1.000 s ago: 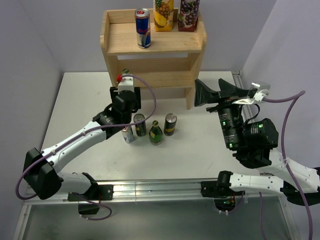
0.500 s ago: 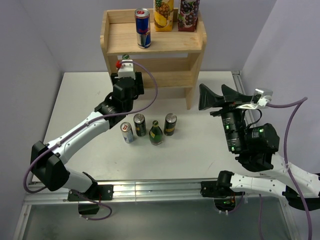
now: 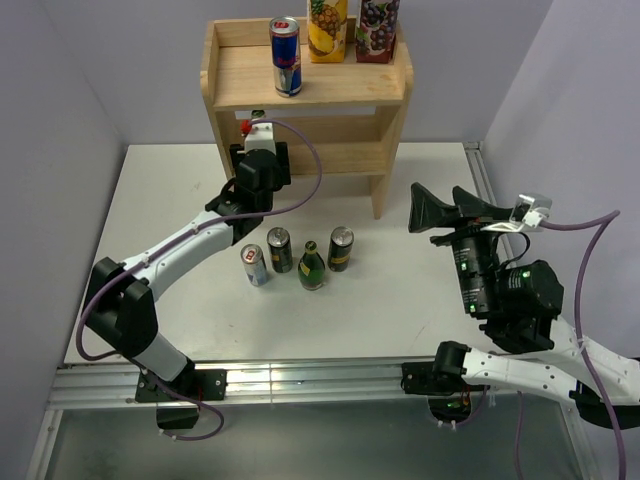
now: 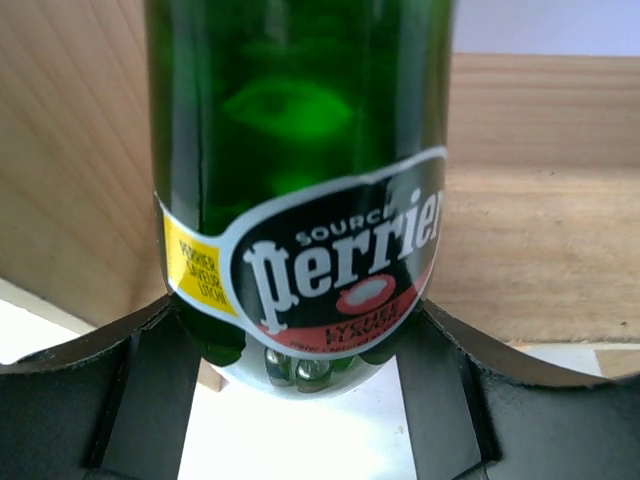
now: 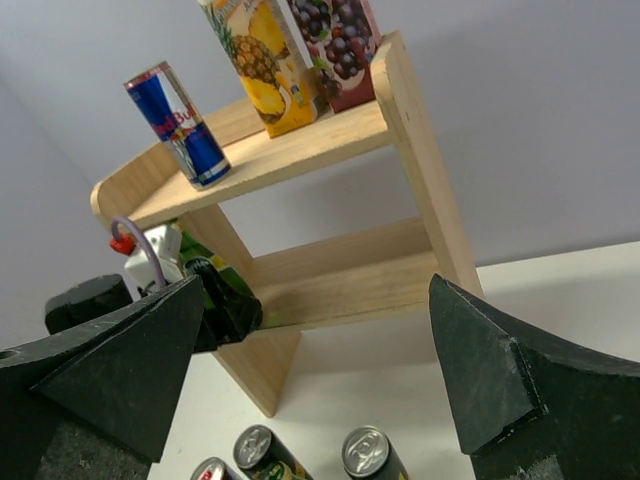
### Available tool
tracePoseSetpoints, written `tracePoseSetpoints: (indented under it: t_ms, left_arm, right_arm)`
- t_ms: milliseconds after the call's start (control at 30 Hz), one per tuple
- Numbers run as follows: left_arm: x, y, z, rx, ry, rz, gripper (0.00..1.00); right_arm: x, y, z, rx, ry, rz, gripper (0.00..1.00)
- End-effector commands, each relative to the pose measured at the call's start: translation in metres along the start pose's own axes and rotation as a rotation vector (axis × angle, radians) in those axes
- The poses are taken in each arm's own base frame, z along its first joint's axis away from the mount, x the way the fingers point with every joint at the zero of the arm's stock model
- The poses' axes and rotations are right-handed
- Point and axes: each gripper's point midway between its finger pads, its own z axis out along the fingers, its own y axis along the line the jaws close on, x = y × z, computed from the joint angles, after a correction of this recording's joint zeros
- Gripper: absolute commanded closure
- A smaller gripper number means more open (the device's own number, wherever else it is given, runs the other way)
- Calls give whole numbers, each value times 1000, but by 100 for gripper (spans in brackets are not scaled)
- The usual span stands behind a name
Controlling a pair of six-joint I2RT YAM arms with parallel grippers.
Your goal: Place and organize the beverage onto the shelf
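The wooden shelf (image 3: 320, 92) stands at the back of the table and also shows in the right wrist view (image 5: 400, 130). My left gripper (image 3: 257, 138) is shut on a green Perrier bottle (image 4: 300, 150) and holds it upright at the left end of the shelf's lower tier. Its fingers (image 4: 150, 400) clamp the bottle's base high above the white table. The bottle also shows in the right wrist view (image 5: 215, 280). My right gripper (image 3: 445, 207) is open and empty, raised to the right of the shelf and facing it (image 5: 320, 370).
A Red Bull can (image 3: 286, 56), a pineapple carton (image 3: 327, 28) and a grape carton (image 3: 377, 28) stand on the top board. On the table in front stand a Red Bull can (image 3: 254, 265), a dark can (image 3: 279, 249), a green bottle (image 3: 311, 266) and another dark can (image 3: 341, 248).
My left arm has carried the Perrier bottle forward to the shelf's lower tier. My right arm has drifted slightly to the right.
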Motion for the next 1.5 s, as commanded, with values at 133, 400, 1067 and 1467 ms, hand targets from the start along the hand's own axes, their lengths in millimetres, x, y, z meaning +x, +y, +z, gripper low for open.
tracePoseSetpoints:
  t_ms: [133,400,1067,1467]
  left_arm:
    - [-82,-6,-2,23,-258,-194,100]
    - [-75,7,10,-27,-274,-201,100]
    - [-53,27,26,-80,-224,-198,35]
    - [-55,29,23,-86,-221,-181,1]
  right_arm:
    - [18,-8,-2,36,29,-8,0]
    - [28,-9,-3,42,44,-5,0]
    - [39,-7,-3,36,73,-6,0]
    - [39,-9,-4,41,79,-11,0]
